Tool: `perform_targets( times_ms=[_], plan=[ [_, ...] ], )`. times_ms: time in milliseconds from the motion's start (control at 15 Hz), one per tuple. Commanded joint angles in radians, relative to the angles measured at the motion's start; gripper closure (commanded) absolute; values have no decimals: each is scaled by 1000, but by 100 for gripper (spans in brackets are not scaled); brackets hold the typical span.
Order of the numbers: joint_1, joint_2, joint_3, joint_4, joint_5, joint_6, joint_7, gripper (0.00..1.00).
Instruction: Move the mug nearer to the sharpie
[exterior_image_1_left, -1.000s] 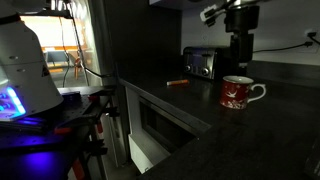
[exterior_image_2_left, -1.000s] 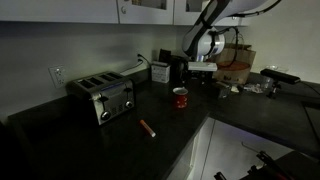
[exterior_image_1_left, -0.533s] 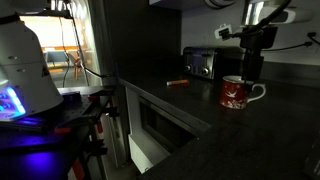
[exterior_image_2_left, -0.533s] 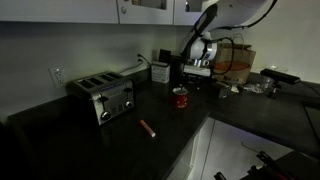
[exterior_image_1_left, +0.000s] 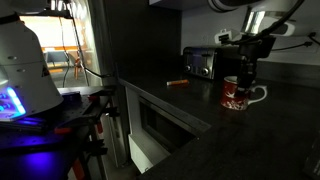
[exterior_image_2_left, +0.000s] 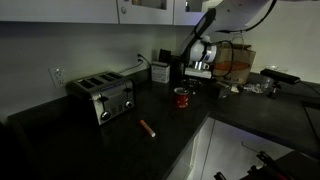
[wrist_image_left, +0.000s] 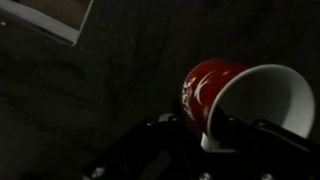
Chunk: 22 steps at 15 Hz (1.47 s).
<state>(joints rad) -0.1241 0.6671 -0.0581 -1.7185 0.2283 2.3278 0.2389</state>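
Observation:
The red mug (exterior_image_1_left: 235, 96) with a white pattern and white handle stands upright on the dark counter, seen in both exterior views (exterior_image_2_left: 181, 98). My gripper (exterior_image_1_left: 244, 80) has come down onto it from above. In the wrist view the gripper (wrist_image_left: 200, 126) straddles the mug (wrist_image_left: 212, 82) rim, one finger against the red outer wall and one inside the white interior, still closing on the wall. The orange-red sharpie (exterior_image_1_left: 176, 84) lies flat on the counter, well apart from the mug, near the counter's front edge (exterior_image_2_left: 147, 129).
A black-and-silver toaster (exterior_image_2_left: 103, 97) stands against the wall, behind the sharpie (exterior_image_1_left: 200, 63). Boxes and clutter (exterior_image_2_left: 238, 68) sit on the counter behind the arm. The counter (exterior_image_1_left: 160, 100) drops off at its front edge above a drawer.
The gripper has come down from above the mug onto its rim, and its jaws are closing from wide open toward the mug wall. The mug and sharpie have not moved.

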Motion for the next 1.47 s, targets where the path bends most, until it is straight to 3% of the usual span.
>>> perform_targets(
  times_ms=[0, 533, 933, 1400],
  plan=[
    [-15, 16, 20, 19, 23, -52, -54, 99],
    [18, -59, 32, -77, -17, -35, -130, 98],
    [122, -162, 54, -230, -127, 24, -156, 98],
    [239, -183, 66, -317, -256, 133, -118, 98]
  ],
)
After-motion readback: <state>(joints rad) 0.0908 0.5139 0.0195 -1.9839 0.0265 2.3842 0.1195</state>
